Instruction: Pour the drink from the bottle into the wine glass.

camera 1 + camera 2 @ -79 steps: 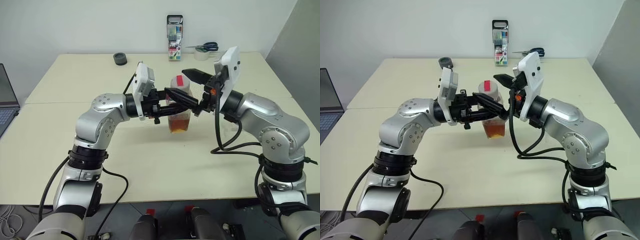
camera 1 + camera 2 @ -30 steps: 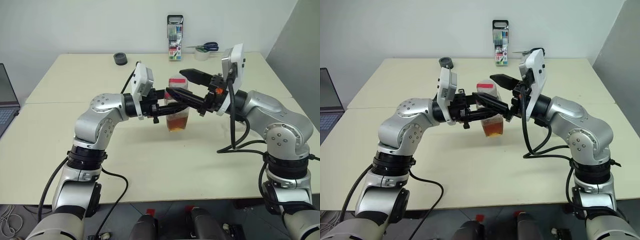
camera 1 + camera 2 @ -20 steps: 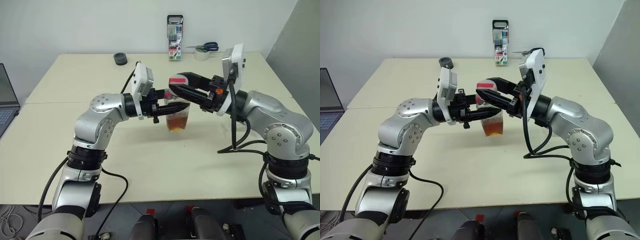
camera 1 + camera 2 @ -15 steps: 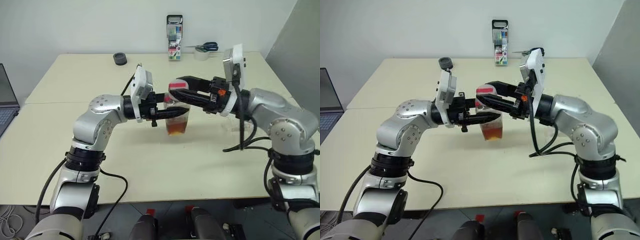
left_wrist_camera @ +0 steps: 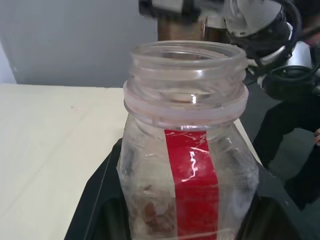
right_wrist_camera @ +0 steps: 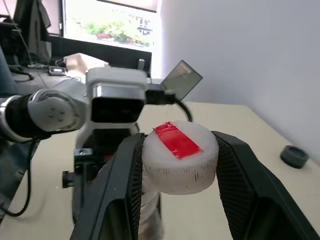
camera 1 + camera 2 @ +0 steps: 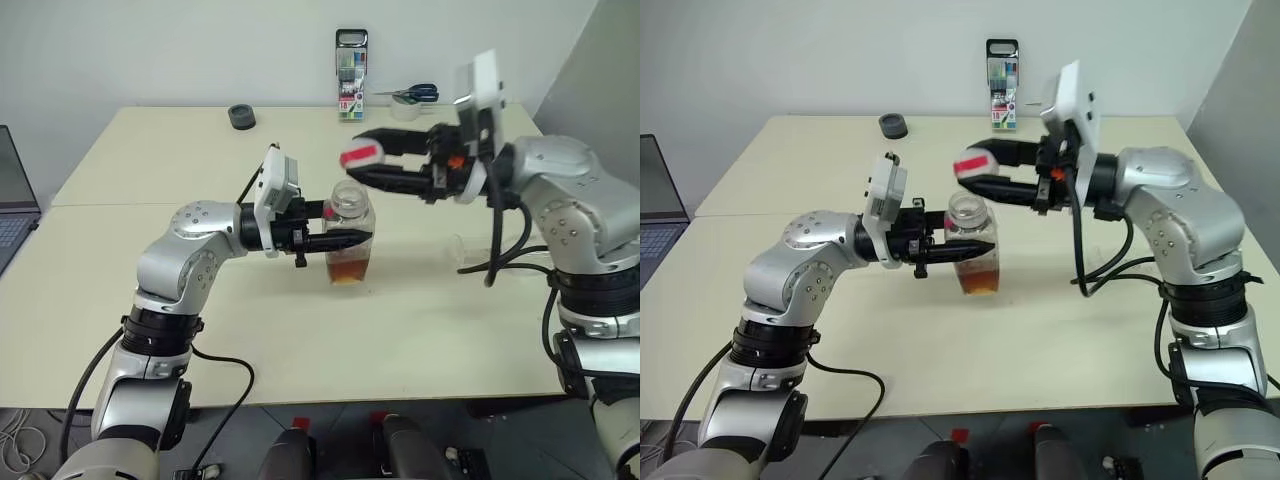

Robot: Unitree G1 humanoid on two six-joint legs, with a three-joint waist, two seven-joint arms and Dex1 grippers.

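While the left gripper [image 7: 345, 238] reaches level from the left and clamps its fingers on the bottle [image 7: 347, 232], the bottle is held upright and uncapped above the table [image 7: 150, 160], the drink [image 7: 345, 270] filling its lower part. Above and right of the bottle's mouth, the right gripper [image 7: 368, 166] points level leftward, pinching the cap [image 6: 180, 157] between its fingers. Right of the bottle, the wine glass [image 7: 462, 252] is mostly hidden behind the right arm's cable.
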